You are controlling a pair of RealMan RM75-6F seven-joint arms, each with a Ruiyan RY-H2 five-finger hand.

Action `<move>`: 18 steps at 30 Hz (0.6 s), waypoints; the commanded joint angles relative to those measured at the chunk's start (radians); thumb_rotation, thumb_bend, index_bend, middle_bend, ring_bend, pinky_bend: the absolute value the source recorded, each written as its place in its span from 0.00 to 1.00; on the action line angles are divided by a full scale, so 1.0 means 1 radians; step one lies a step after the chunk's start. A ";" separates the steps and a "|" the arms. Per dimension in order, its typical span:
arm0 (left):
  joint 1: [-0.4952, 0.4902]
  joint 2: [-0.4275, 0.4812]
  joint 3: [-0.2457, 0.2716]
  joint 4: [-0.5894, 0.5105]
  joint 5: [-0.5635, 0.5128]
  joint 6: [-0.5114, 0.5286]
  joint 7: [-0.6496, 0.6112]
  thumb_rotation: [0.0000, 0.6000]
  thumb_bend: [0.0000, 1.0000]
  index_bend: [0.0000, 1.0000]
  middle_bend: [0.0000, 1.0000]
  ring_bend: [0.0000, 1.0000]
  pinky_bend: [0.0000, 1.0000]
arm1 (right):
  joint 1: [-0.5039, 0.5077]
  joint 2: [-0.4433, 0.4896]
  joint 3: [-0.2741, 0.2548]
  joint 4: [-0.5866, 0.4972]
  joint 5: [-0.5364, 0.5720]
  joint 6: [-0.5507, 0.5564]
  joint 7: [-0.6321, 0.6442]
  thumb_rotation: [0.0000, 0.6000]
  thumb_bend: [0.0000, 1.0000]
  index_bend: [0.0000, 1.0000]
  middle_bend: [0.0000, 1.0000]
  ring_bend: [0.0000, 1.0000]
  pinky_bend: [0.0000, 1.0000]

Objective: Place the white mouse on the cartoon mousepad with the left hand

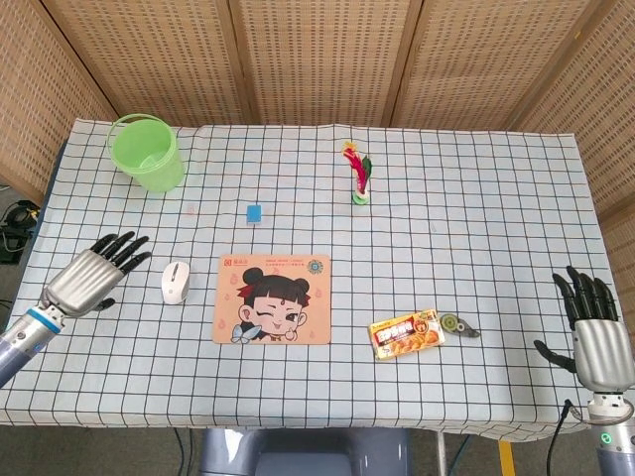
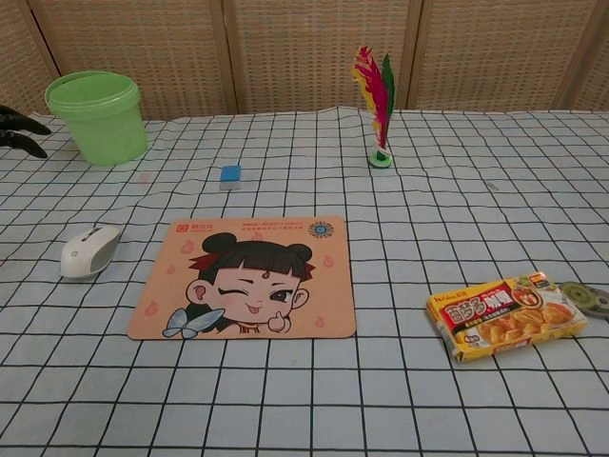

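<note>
The white mouse lies on the checked cloth just left of the cartoon mousepad, apart from it. My left hand hovers open a little to the left of the mouse, fingers spread and pointing toward it, holding nothing. Only its dark fingertips show at the left edge of the chest view. My right hand stays open at the table's near right corner, far from both objects.
A green bucket stands at the back left. A small blue block lies behind the mousepad, and a feather shuttlecock stands further right. A curry box and a tape roll lie right of the mousepad.
</note>
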 commanded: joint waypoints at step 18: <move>-0.230 -0.246 0.129 0.325 0.096 -0.136 -0.143 1.00 0.06 0.16 0.00 0.00 0.15 | -0.007 -0.005 0.037 0.052 0.053 0.006 0.056 1.00 0.08 0.13 0.00 0.00 0.00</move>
